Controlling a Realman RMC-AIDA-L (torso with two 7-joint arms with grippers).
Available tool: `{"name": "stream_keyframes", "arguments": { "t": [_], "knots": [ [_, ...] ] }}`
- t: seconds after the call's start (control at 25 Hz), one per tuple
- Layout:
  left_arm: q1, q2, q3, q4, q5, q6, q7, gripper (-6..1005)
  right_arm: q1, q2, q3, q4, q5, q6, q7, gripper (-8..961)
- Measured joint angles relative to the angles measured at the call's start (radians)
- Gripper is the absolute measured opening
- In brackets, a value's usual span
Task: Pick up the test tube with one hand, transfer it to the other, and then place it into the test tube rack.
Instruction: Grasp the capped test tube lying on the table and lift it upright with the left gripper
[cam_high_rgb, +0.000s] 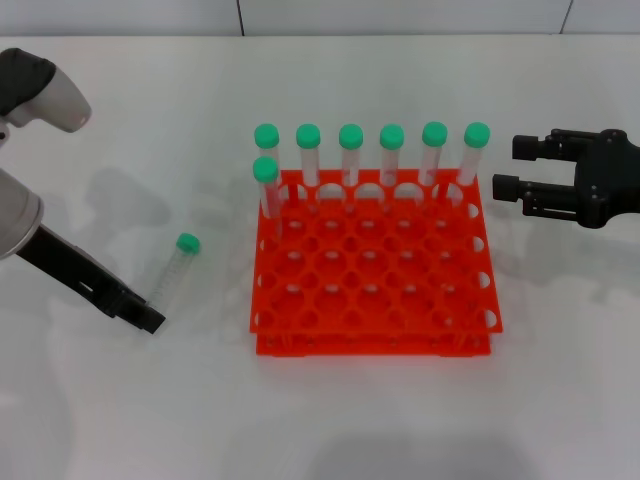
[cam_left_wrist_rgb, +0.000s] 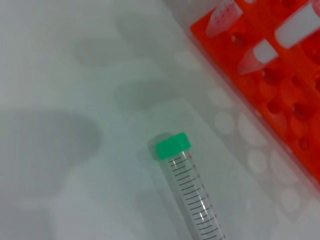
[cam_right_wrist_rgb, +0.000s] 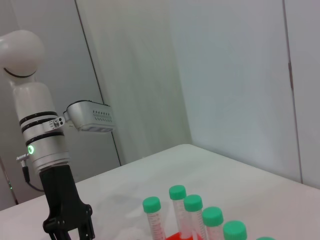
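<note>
While hovering low just beside the lying test tube (cam_high_rgb: 175, 268), left gripper (cam_high_rgb: 140, 312): fingers part open. Right gripper (cam_high_rgb: 527, 170) spread empty beyond the test tube rack (cam_high_rgb: 375, 270). Tube probably light, stiff, slick and prone to rolling; best pinched mid-barrel below the green cap (cam_left_wrist_rgb: 172, 145). Smooth white table (cam_high_rgb: 120, 420), pale walls behind.

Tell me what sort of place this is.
Probably a lab-style robot test bench: an orange-red test tube rack holding green-capped tubes, a loose test tube on a plain white table, bare wall panels behind.
</note>
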Motion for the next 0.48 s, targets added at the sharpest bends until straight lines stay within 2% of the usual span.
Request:
{"name": "stream_keyframes", "arguments": {
  "t": [0.48],
  "knots": [
    [-0.001,-0.002,0.0,0.0,0.0,-0.01,0.0,399,0.0,0.0,0.0,0.001,0.0,0.0,0.0,638]
  ]
}}
